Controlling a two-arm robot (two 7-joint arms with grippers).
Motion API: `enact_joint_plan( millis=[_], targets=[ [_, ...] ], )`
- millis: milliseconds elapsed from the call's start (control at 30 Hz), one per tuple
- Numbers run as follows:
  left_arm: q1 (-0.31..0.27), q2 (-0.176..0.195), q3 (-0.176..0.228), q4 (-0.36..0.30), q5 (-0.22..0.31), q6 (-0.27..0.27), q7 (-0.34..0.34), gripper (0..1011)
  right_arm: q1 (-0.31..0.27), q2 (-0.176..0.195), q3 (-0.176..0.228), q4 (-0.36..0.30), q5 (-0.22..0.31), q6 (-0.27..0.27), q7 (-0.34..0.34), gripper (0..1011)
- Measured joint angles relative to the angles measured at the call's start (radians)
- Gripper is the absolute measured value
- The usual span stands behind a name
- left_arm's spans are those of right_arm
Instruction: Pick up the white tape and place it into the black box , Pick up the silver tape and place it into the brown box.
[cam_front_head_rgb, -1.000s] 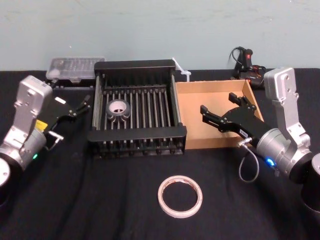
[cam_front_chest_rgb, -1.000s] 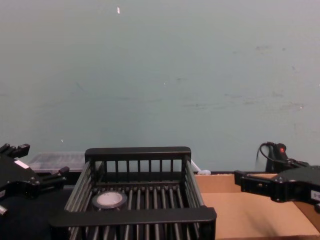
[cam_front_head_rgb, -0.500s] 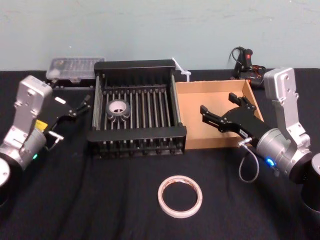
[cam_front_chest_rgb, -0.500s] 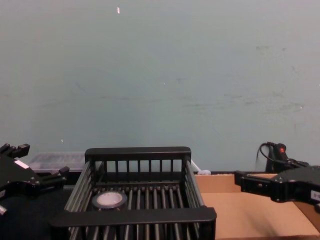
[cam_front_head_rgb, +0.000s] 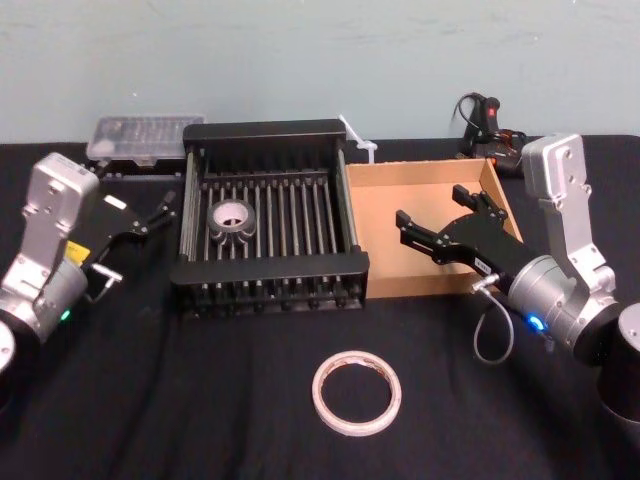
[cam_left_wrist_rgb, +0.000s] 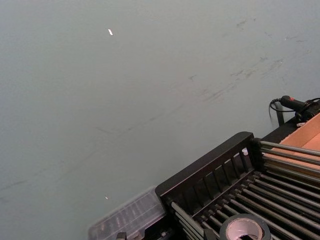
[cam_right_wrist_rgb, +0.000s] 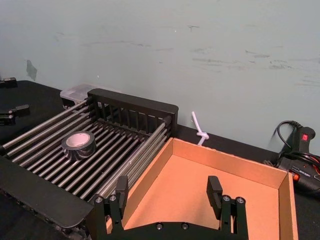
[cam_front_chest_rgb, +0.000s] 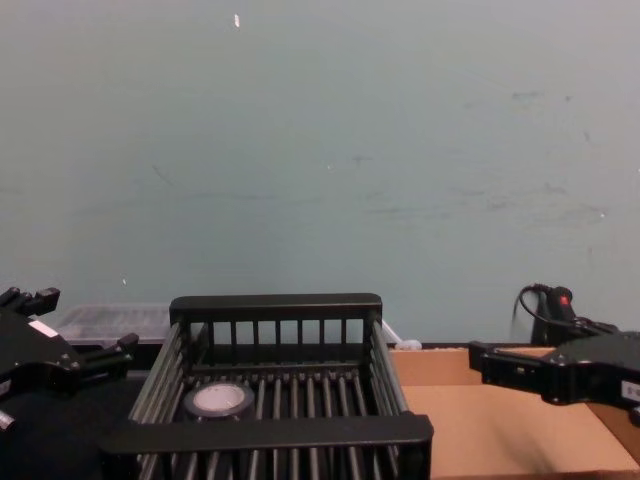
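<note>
So the white tape (cam_front_head_rgb: 356, 392) is lying flat on the black counter (cam_front_head_rgb: 200, 400), out in front of both boxes at about 6 o'clock from the gap between them, touching nothing. The silver tape (cam_front_head_rgb: 232, 218) sits inside the black box (cam_front_head_rgb: 268, 270), on the slatted floor in its left half, lying flat with the core hole facing up. The brown box (cam_front_head_rgb: 425, 176) is right beside the black one at its 3 o'clock, walls touching or nearly so, and its floor is bare cardboard.

The right gripper (cam_front_head_rgb: 436, 218) hovers over the brown box, jaws spread wide, holding nothing. The left gripper (cam_front_head_rgb: 148, 212) sits at 9 o'clock of the black box, just off its left wall, jaws spread wide and holding nothing.

Back by the wall there's a clear plastic case (cam_front_head_rgb: 143, 135) at 11 o'clock and a glue gun (cam_front_head_rgb: 483, 117) at 1 o'clock.
</note>
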Motion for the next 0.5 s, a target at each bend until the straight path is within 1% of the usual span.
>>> enact_joint_plan(
  millis=[500],
  targets=[
    [0.0,0.0,0.0,0.0,0.0,0.0,0.0,1001,0.0,0.0,0.0,0.0,0.0,0.0,0.0,1002]
  ],
)
